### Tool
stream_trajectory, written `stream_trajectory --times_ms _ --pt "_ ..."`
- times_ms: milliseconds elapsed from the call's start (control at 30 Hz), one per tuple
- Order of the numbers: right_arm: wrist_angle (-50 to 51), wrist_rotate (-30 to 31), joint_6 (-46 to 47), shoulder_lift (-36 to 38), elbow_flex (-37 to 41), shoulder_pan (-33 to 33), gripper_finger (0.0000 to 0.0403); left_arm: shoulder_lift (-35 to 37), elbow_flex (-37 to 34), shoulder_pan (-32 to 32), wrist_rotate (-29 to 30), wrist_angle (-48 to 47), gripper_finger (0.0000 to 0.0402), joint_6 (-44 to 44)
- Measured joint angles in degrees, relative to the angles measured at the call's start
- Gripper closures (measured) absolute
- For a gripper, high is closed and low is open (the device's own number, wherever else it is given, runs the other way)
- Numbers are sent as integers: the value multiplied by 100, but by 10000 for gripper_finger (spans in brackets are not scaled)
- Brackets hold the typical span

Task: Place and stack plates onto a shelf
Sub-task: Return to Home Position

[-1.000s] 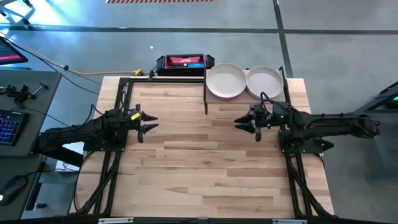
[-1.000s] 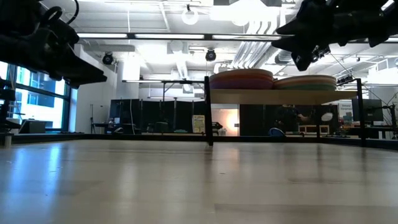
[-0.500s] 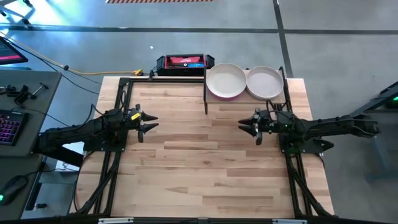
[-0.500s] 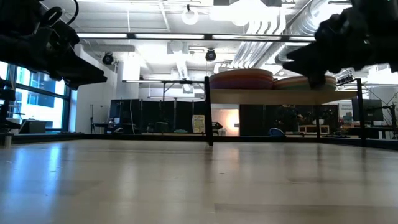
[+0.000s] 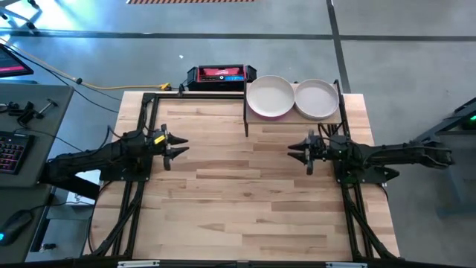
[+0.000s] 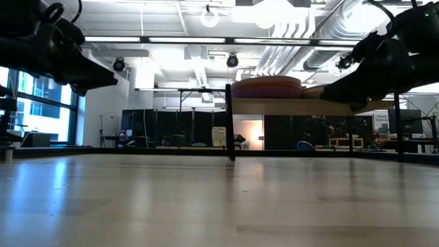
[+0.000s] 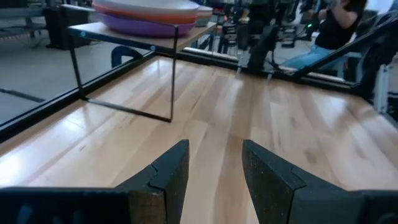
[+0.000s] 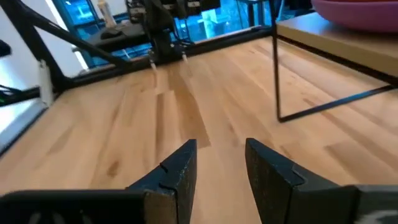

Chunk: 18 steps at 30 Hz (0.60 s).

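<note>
The shelf (image 5: 346, 112) stands at the table's far right corner, a light-wood plank (image 6: 302, 106) on thin black posts (image 5: 246, 119). Two stacks of plates rest on it. The left stack (image 5: 270, 97) has a cream plate on top with a pink rim under it. The right stack (image 5: 317, 99) is topped by a white plate. My left gripper (image 5: 182, 146) hovers open over the table's left half, far from the shelf. My right gripper (image 5: 294, 150) hovers open just on the near side of the shelf. The left wrist view shows purple and peach plates (image 7: 149, 12) low in one stack; the right wrist view shows a magenta plate (image 8: 360, 12).
A red and black device (image 5: 221, 74) sits just beyond the table's far edge. Black frame rails (image 5: 145, 112) run along the table's left and far sides. A desk with a keyboard (image 5: 11, 152) stands off to the left. A person (image 7: 336, 25) sits in the room behind.
My right gripper has drawn back toward the table's right edge and sunk lower, away from the shelf's near side. It has stayed open and holds nothing. The plate stacks have not moved.
</note>
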<state>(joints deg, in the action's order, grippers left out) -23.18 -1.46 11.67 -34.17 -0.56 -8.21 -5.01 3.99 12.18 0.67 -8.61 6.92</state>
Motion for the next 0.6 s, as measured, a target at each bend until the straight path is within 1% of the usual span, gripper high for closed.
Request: stream_trajectory --times_ms 100,200,367,600 --pt "15 3 -241 21 0 -169 281 270 0 -134 0 3 264 37" --pt "25 18 -293 17 0 -362 281 425 0 -262 0 7 264 37" --pt "242 0 -265 15 0 -566 281 447 0 -468 0 3 264 39" --pt "644 -58 -160 12 2 -568 281 480 -4 -890 0 3 264 39"
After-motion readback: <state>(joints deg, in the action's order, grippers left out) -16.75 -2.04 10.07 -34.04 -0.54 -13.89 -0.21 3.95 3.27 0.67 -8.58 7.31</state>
